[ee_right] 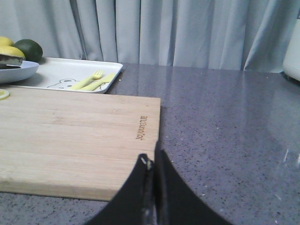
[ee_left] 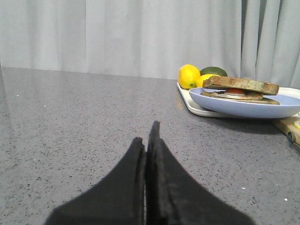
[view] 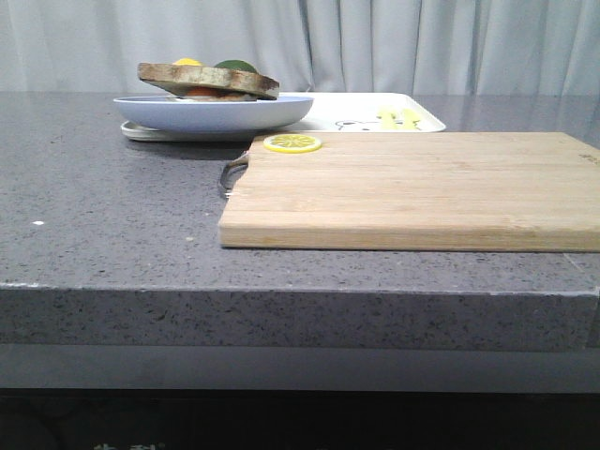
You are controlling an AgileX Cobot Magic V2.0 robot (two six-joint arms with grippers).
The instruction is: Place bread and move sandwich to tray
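Note:
The sandwich (view: 208,81) lies on the pale blue plate (view: 216,114), with a brown-crusted bread slice (ee_left: 241,84) on top and white egg and red filling under it. No other loose bread slice shows. The plate rests on the left end of the white tray (view: 375,117), which also shows in the left wrist view (ee_left: 197,108) and the right wrist view (ee_right: 70,75). My left gripper (ee_left: 146,133) is shut and empty, low over the grey counter, well short of the plate. My right gripper (ee_right: 150,157) is shut and empty at the cutting board's near right corner. Neither gripper shows in the front view.
A wooden cutting board (view: 412,187) lies in front of the tray with a lemon slice (view: 292,142) at its far left corner. Yellow lemons (ee_left: 188,76) and a green avocado (ee_left: 213,71) sit behind the plate. Yellow cutlery (ee_right: 93,80) lies on the tray. A white object (ee_right: 293,51) stands far right.

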